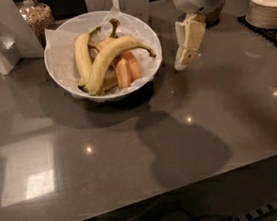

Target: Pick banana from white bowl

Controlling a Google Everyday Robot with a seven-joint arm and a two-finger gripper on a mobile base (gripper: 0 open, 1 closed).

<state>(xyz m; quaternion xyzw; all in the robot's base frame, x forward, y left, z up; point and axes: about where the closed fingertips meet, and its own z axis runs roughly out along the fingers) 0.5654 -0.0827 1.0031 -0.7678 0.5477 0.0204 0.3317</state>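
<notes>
The white bowl (60, 66), lined with crinkled white paper, stands on the grey table at the upper left of centre. The longest pale yellow-green banana (108, 60) lies slantwise across it, its thin dark stem pointing right toward the rim. A shorter yellow banana (82, 55) lies to its left and stubby orange pieces (123, 71) lie under it. My gripper (184, 51) hangs just right of the bowl's rim, above the table, with its cream fingers pointing down. It holds nothing.
A glass jar of nuts (37, 18) and a white folded card stand (0, 41) are behind the bowl at the left. Stacked small white bowls (268, 7) sit on a dark mat at the far right. The table's front edge (155, 206) runs along the bottom.
</notes>
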